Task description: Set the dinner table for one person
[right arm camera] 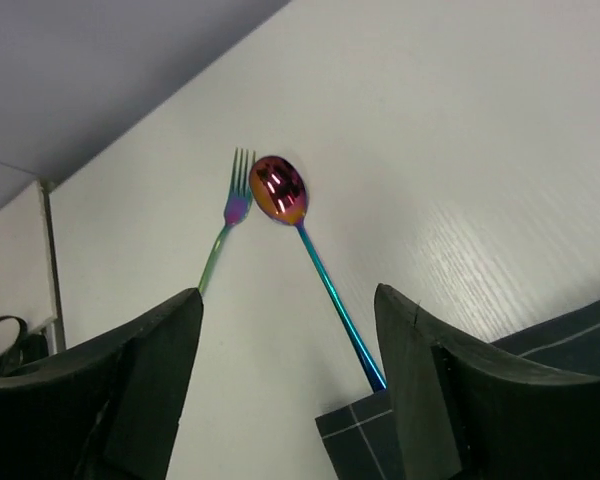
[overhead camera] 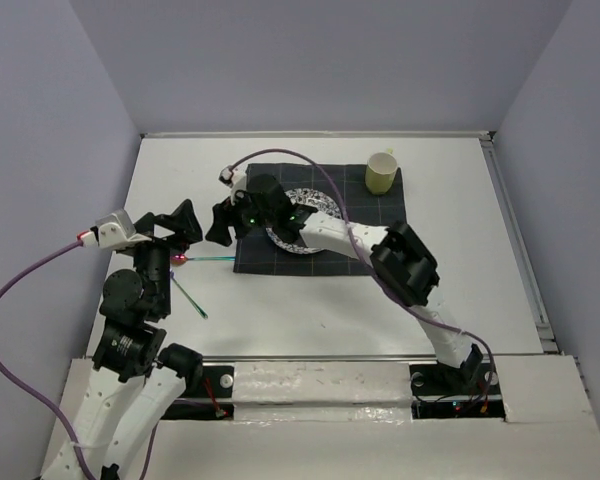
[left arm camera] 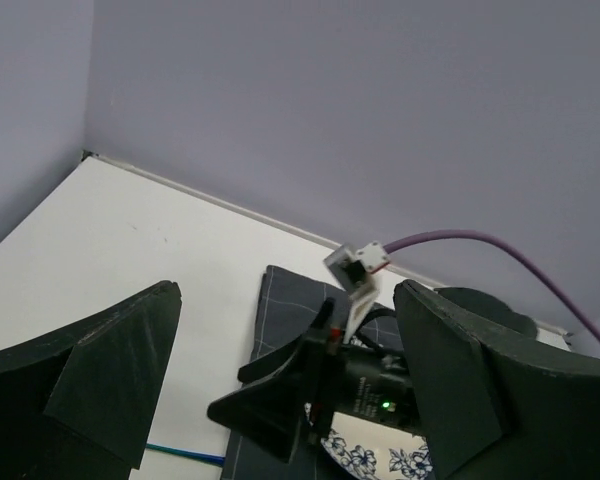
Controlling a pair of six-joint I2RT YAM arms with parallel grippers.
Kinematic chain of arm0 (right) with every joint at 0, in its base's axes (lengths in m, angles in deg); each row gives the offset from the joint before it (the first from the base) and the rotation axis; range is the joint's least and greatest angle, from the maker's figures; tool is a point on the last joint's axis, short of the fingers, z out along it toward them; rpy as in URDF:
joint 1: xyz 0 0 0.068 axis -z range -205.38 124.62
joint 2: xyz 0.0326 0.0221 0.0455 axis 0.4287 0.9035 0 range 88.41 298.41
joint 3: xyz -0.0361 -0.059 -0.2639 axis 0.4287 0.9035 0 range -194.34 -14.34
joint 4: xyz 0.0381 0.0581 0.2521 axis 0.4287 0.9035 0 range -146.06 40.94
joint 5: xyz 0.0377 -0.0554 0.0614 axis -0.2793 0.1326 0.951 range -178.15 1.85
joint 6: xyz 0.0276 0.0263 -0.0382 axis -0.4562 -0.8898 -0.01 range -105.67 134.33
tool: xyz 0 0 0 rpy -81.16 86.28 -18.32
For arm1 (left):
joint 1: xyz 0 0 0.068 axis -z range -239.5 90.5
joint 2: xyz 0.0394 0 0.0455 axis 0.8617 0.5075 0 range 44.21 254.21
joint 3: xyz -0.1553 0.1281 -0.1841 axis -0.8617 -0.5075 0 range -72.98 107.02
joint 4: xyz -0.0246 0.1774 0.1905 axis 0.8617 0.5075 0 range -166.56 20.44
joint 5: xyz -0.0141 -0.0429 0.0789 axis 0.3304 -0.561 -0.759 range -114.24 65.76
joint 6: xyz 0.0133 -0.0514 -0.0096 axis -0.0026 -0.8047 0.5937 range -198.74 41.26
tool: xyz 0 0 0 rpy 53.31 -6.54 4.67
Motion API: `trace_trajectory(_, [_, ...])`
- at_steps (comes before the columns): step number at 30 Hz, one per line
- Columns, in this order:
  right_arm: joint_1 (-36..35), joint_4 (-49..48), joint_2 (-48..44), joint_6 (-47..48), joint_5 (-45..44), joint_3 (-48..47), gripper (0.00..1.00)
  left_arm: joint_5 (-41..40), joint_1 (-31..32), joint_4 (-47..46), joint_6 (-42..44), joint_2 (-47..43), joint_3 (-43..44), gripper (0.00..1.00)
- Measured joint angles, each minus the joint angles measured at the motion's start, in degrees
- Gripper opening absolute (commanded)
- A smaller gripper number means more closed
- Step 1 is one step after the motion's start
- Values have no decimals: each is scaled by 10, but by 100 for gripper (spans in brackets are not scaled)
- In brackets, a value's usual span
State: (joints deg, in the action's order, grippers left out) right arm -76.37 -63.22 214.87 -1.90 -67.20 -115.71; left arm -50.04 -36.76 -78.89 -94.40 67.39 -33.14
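Left claw (overhead camera: 183, 230): we are seeing its fingers standing wide apart and gripping nothing, hovering over the table (overhead camera: 460, 290) left of the mat (overhead camera: 370, 212).
Right claw (right arm camera: 285, 300): we are finding it spread less wide and empty, reaching out past the mat's left edge and facing the left claw.
Spoon (right arm camera: 279, 190): it is lying flat on the table, its handle running back to the mat's edge and showing between the right claw's fingers.
Fork (right arm camera: 237, 195): it is lying on the table, its head just beside the spoon's bowl.
Table: it is spreading white under everything.
Mat: it is carrying a patterned plate (overhead camera: 320, 203) and, at its far right corner, a yellow cup (overhead camera: 381, 172).
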Motion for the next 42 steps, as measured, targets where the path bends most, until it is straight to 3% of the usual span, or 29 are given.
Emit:
trace_trajectory(3, [-14,28,66,10,13,-73,88,-9,0,1,2,-2,0,99])
trace_trajectory(10, [-21,118,197,52,15,-231,88,-14,1,0,4,-24,0,99])
trace_trajectory(19, [-52,184,238,97,-19,-282,87,-3,1,-1,5,-26,-1,99])
trace_trajectory(21, [-62,188,238,107,-31,-283,79,0,1,-1,6,-28,-1,99])
trace_trajectory(22, [-68,192,238,113,-41,-284,66,1,1,-1,6,-29,-1,99])
trace_trajectory(27, [-97,195,244,146,-105,-285,52,7,1,-6,6,-32,-1,99])
trace_trajectory(34, [-122,182,255,169,-197,-293,25,16,4,-9,6,-39,-1,99])
trace_trajectory(35, [-124,182,255,168,-207,-293,17,16,5,-10,6,-41,-1,99])
trace_trajectory(40, [-134,151,255,153,-251,-278,0,18,8,-12,6,-48,-1,99])
trace_trajectory(42, [-138,141,255,148,-263,-274,0,18,9,-12,6,-49,-1,99])
